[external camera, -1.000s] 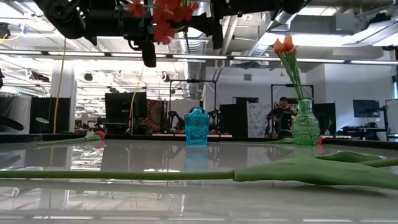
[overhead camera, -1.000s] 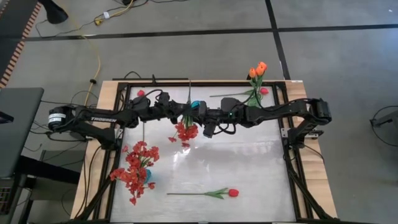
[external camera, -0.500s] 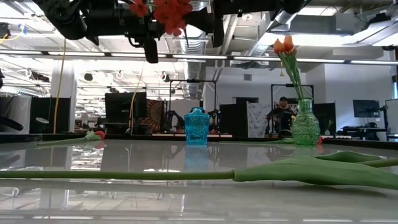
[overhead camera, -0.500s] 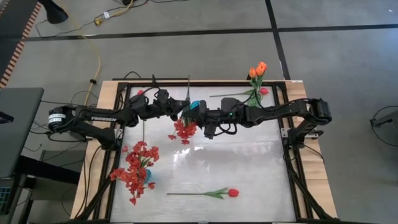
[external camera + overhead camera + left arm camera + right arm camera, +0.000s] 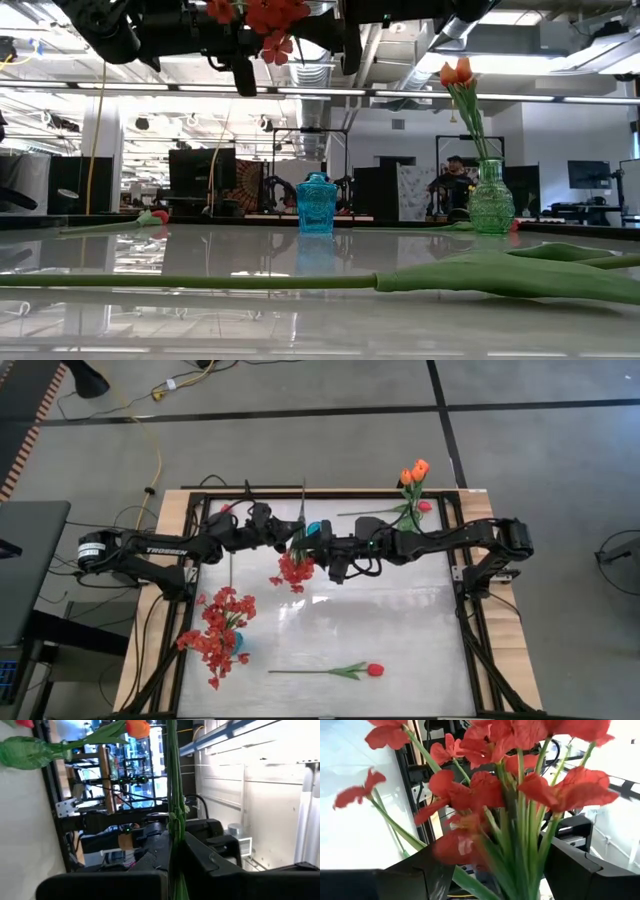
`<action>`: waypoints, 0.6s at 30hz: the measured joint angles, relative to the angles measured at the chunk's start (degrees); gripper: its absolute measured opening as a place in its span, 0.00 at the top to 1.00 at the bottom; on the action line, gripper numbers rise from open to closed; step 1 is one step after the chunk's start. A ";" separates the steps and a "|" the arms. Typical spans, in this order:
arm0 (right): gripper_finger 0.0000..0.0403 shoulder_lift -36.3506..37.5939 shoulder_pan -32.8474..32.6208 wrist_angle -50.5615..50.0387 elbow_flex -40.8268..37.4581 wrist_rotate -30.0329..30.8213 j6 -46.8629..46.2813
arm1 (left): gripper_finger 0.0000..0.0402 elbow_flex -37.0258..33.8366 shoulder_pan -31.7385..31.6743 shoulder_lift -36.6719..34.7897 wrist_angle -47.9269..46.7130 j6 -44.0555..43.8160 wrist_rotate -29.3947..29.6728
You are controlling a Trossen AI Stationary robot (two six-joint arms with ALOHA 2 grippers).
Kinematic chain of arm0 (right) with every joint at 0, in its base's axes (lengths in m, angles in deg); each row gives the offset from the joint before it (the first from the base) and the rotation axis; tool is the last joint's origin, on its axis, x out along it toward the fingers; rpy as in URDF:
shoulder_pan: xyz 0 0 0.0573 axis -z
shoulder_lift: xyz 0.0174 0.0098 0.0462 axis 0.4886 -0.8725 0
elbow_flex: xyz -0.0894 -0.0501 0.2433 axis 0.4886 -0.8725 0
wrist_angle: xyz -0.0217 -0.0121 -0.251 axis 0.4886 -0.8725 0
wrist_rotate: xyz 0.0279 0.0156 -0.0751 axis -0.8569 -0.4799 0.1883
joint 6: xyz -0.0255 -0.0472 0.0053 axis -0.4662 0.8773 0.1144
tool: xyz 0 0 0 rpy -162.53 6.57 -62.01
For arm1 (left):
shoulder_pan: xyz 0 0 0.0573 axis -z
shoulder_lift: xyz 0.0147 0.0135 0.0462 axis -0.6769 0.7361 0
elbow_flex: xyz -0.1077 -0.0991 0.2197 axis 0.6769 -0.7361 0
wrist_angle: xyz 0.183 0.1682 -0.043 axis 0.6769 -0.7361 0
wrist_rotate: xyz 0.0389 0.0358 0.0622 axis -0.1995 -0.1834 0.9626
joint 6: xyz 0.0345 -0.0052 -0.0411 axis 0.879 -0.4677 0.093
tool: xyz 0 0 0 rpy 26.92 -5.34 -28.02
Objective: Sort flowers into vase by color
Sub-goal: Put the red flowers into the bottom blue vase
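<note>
Red spray (image 5: 293, 568) held aloft over bench (image 5: 400, 620), left hand clamped on its stem and right hand part open around it. Probably light, top-heavy, floppy; best gripped low on stem.

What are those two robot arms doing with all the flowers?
Both arms meet over the back middle of the table, holding one spray of small red blossoms up in the air. The left gripper is shut on its green stem, and the right gripper has its fingers around the stems just under the blossoms. The blue vase stands below them. Orange tulips already sit in the green vase, and another red bunch stands front left.
</note>
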 joint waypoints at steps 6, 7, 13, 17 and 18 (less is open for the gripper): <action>0.28 0.02 0.00 0.13 0.00 0.00 -1.22 | 0.97 0.00 0.03 0.00 0.24 -0.18 -1.41; 0.28 0.02 0.00 0.19 0.00 0.02 -1.22 | 0.97 0.00 0.13 0.00 0.21 -0.39 -1.57; 0.28 0.02 0.00 0.83 0.00 0.25 0.61 | 0.97 0.00 1.18 0.00 -2.75 -2.81 -1.60; 0.29 0.02 -0.03 0.91 0.00 0.31 1.63 | 0.97 0.00 1.55 0.02 -4.54 -2.82 -1.45; 0.29 0.02 -0.12 0.90 0.00 0.34 1.47 | 0.97 0.00 1.55 0.02 -4.54 -2.52 -1.38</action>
